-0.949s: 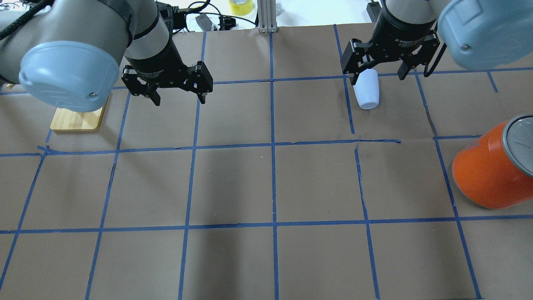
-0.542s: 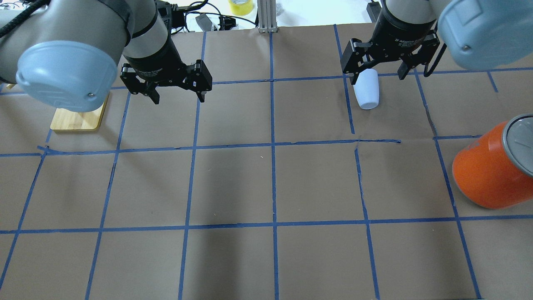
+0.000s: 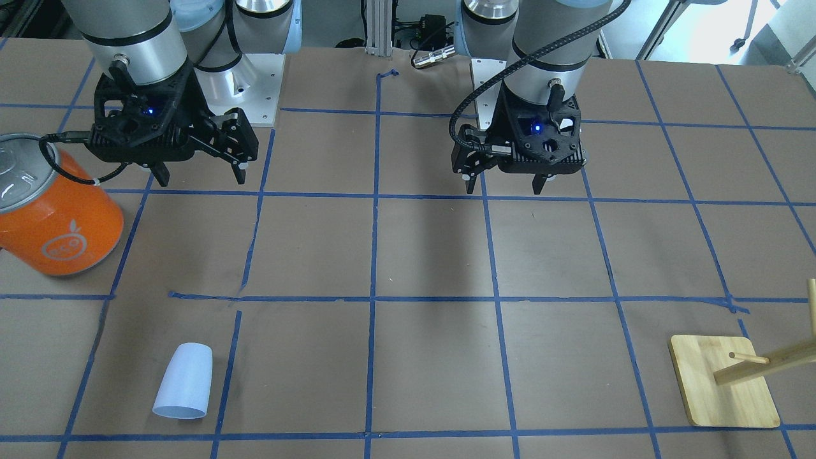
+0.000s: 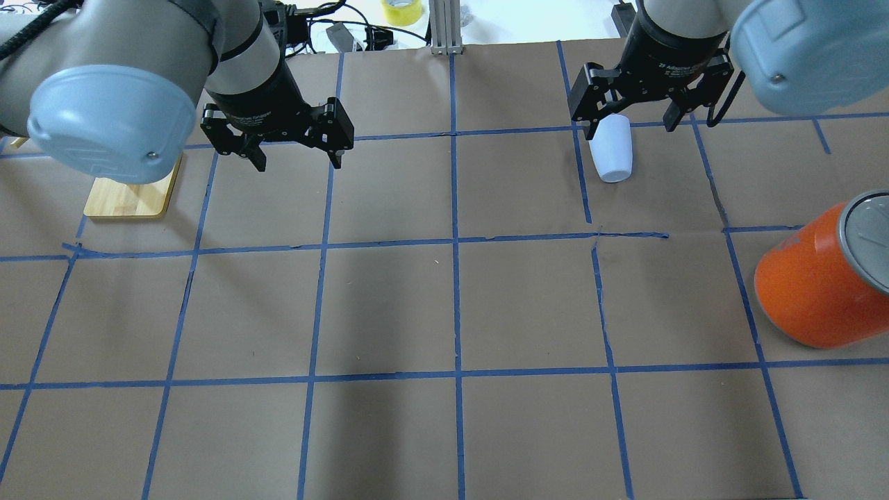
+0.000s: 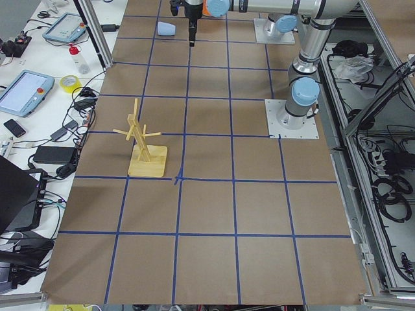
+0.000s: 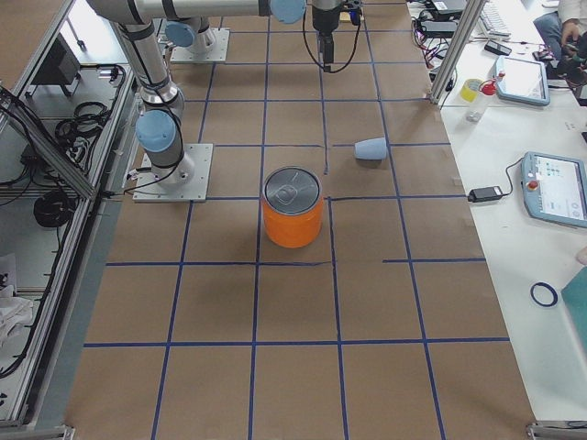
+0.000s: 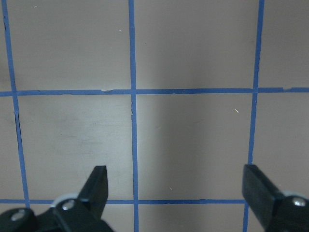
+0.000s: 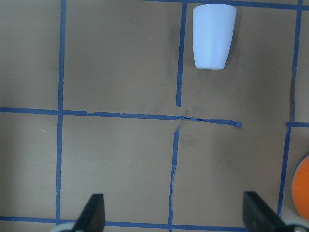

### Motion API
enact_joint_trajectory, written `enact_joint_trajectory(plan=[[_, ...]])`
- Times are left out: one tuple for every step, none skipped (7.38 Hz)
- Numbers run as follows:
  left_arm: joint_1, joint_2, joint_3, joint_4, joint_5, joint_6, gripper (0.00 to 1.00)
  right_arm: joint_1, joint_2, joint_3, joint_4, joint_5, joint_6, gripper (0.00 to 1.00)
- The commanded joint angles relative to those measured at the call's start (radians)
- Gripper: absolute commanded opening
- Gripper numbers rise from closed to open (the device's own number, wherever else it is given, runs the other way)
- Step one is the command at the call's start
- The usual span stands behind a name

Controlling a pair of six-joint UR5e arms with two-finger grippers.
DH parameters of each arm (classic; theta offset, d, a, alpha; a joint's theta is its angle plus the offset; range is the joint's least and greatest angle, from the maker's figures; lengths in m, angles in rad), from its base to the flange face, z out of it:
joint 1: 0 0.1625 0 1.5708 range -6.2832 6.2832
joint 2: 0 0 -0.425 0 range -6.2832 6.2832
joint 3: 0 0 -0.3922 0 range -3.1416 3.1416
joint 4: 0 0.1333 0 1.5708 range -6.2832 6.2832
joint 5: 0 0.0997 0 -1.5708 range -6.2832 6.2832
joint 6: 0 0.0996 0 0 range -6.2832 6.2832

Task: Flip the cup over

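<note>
The cup (image 3: 183, 381), a small pale blue-white tumbler, lies on its side on the brown table, rim pointing away from the robot. It also shows in the overhead view (image 4: 612, 149), the right wrist view (image 8: 213, 36) and both side views (image 5: 166, 28) (image 6: 371, 148). My right gripper (image 3: 200, 178) (image 4: 630, 128) (image 8: 174, 202) is open and empty. It hangs above the table, nearer the robot than the cup. My left gripper (image 3: 503, 189) (image 4: 298, 165) (image 7: 175, 176) is open and empty over bare table, far from the cup.
A big orange can (image 3: 57, 217) (image 4: 812, 285) with a silver lid stands on the robot's right side, near the right gripper. A wooden peg stand (image 3: 723, 382) (image 5: 146, 152) on a square base stands at the far left. Blue tape lines grid the table.
My left arm has barely moved in the overhead view, gripper still open. The right arm and the cup have not moved.
</note>
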Motion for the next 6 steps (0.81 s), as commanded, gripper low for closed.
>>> enact_joint_trajectory(plan=[[0.0,0.002,0.001,0.0,0.0,0.003,1.0,0.0,0.002,-0.002,-0.005,-0.02,0.002,1.0],[0.002,0.002,0.001,-0.001,0.0,0.004,1.0,-0.008,0.019,-0.002,-0.005,-0.028,0.002,1.0],[0.0,0.002,-0.002,0.0,0.0,0.004,1.0,-0.053,0.058,-0.027,-0.014,-0.026,0.002,1.0],[0.0,0.003,-0.008,-0.001,0.0,0.006,1.0,-0.125,0.086,-0.091,-0.028,0.006,0.002,1.0],[0.0,0.0,-0.011,-0.002,-0.001,0.004,1.0,-0.152,0.162,-0.149,-0.04,0.006,-0.022,1.0],[0.0,-0.003,-0.011,-0.002,-0.001,0.001,1.0,-0.156,0.242,-0.191,-0.05,0.0,-0.036,1.0]])
